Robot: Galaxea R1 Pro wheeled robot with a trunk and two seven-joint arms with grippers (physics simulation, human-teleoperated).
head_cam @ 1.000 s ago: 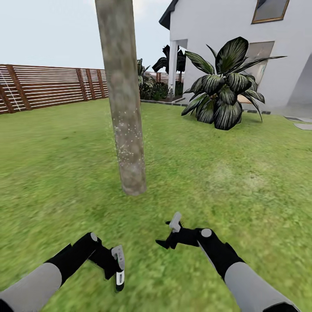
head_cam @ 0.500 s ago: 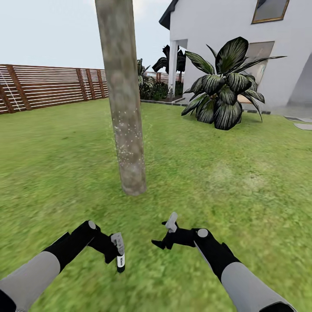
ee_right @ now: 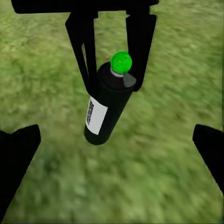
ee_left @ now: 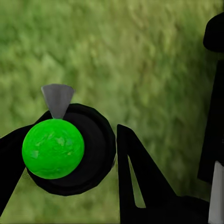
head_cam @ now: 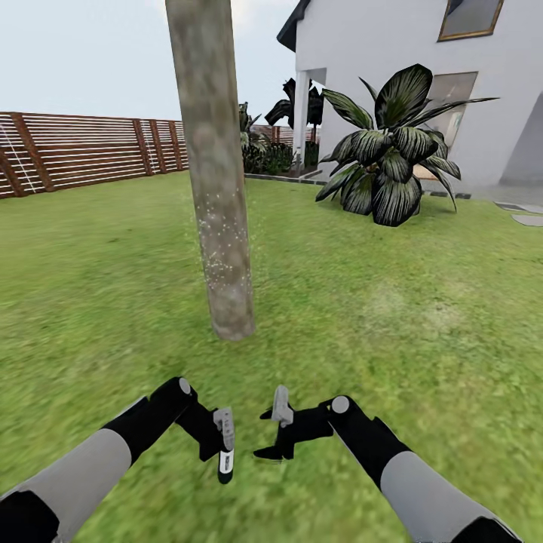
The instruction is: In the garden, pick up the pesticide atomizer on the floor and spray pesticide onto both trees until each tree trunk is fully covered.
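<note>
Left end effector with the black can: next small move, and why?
Probably bring the can's green top to the open right gripper by moving the left end effector right. It grips the black cylindrical atomizer with the green cap low over the green grass lawn, and whitish specks dot just one band of the bark.

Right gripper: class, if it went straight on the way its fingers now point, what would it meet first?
Probably the pesticide atomizer, held in the left gripper: the right wrist view, looking along the open right gripper, has the can dead ahead, with lawn behind. Depth is unclear.
</note>
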